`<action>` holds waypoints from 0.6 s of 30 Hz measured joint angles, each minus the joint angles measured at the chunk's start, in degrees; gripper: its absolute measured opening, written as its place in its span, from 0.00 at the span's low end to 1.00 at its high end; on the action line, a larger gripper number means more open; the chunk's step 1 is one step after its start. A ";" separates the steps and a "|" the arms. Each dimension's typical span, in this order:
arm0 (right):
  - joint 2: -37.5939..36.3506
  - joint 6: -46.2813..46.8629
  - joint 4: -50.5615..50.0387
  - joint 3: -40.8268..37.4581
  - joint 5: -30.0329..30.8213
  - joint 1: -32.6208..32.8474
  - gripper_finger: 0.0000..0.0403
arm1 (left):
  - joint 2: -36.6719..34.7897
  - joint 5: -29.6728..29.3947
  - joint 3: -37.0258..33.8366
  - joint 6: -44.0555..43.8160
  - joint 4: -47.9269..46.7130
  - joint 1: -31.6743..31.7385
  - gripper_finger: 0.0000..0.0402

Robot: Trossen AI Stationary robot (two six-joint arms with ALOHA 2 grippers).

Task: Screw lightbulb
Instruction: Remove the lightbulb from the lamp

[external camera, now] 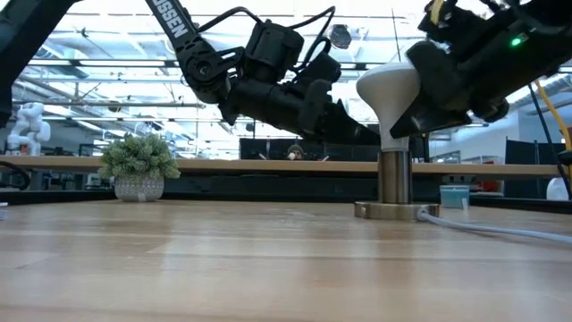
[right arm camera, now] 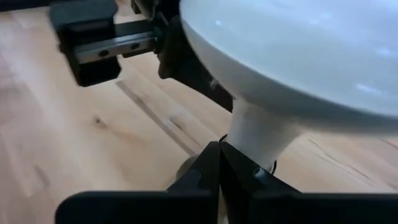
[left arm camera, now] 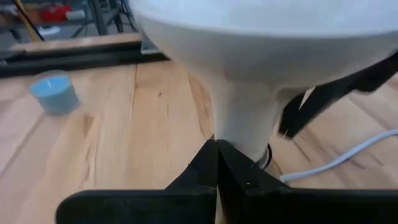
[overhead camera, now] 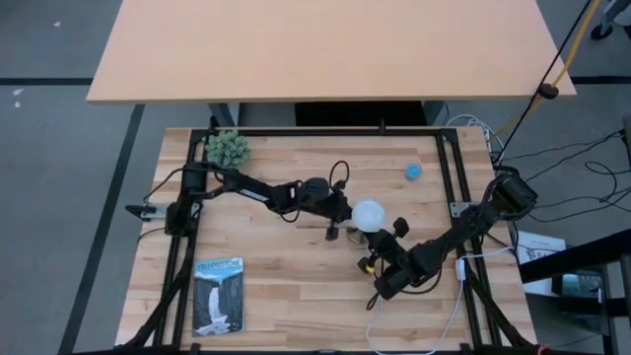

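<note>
Reaching in from the left, the left gripper [overhead camera: 335, 229] sits with fingers pressed together, tips against the narrow neck of the bulb [overhead camera: 368, 213]. The bulb stands upright, dome up, in the socket [external camera: 394, 190] near the table [overhead camera: 296, 296] centre. From the right, the right gripper [overhead camera: 378, 258] meets the same neck, fingers likewise pressed together.
</note>
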 joint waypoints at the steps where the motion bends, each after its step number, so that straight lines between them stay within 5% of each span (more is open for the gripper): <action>1: -0.28 0.56 -0.54 0.00 -0.06 0.47 0.00 | 0.00 0.03 0.00 -0.25 -0.47 0.00 0.00; 11: -4.16 19.50 -18.57 0.00 -4.59 3.61 0.00 | 0.00 2.96 0.00 -0.59 -1.27 -1.35 0.00; 18: -7.19 10.91 -12.84 -0.43 -9.41 8.53 0.00 | -0.02 1.68 0.02 -0.61 -3.05 -1.60 0.00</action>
